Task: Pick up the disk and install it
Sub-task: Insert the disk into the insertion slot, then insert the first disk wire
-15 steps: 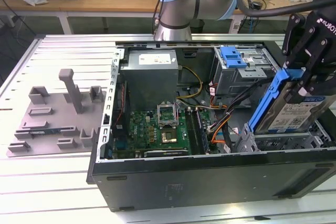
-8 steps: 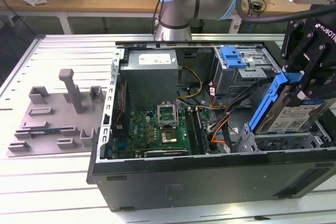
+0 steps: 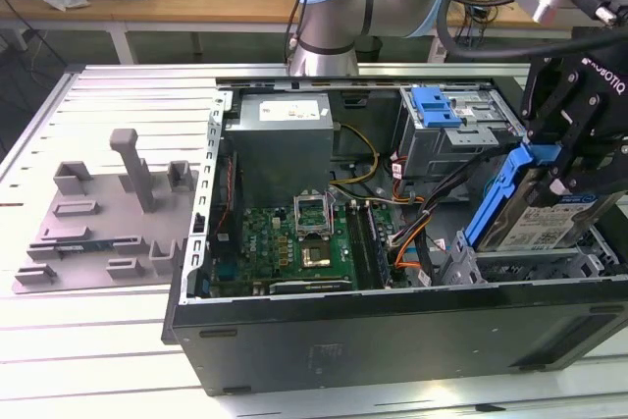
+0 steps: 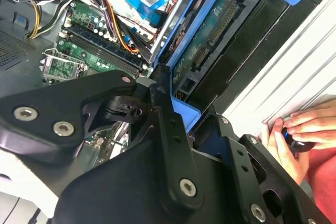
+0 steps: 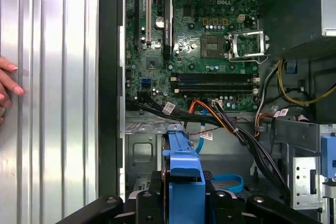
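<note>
While the jaws stand clamped on the disk (image 3: 546,228), gripping its edges up by the blue carrier (image 3: 496,198), it hangs tilted over the lower cage (image 3: 520,267) at the exterior view's right end of the case (image 3: 392,336). Its low end is close to the cage mouth; whether it already touches the metal I cannot tell from this angle. Picking up looks done, so the step in hand is the install, at the point of bringing the disk to the cage. In the first wrist view the carrier sits between the jaws, with cables (image 5: 236,129) and the motherboard (image 5: 210,35) beyond it. A person's hand (image 4: 294,135) rests on the desk (image 3: 98,340) just outside the case. By my reading, seating the disk calls for squaring its tilt to the cage and a straight, gentle push, with the carrier kept off the cables that run just beside the cage.
</note>
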`<state>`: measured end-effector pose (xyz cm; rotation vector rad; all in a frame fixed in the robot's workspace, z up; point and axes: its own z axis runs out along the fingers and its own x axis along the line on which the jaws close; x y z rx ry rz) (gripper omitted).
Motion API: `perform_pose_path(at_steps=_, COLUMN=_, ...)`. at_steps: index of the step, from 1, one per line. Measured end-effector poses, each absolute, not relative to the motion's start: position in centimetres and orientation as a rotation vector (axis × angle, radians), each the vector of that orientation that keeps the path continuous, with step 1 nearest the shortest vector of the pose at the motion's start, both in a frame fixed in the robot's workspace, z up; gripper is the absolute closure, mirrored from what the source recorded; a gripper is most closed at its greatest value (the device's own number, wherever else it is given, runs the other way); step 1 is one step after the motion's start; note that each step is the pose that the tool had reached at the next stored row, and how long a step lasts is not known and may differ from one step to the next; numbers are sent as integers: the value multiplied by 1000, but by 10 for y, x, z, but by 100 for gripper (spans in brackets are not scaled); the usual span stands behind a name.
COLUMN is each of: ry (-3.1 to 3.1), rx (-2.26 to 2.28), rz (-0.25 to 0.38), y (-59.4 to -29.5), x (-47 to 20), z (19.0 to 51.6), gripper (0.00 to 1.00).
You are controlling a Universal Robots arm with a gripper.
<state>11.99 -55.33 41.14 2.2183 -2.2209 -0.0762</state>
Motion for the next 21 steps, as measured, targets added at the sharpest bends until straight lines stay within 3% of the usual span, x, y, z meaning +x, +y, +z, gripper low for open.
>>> perform_pose_path(at_steps=8, ry=-2219, rx=2221, rz=-75, y=-554, x=120, z=403, gripper=62)
perform_pose_path(at_steps=9, ry=-2219, rx=2221, rz=-74, y=-554, x=120, z=401, gripper=50)
perform_pose_path(at_steps=10, ry=-2219, rx=2221, rz=-74, y=-554, x=120, z=401, gripper=50)
perform_pose_path(at_steps=11, ry=-2219, rx=2221, rz=-74, y=-554, x=120, z=401, gripper=43)
perform_pose_path(at_steps=21, ry=-2219, rx=2221, rz=-74, y=-554, x=120, z=400, gripper=43)
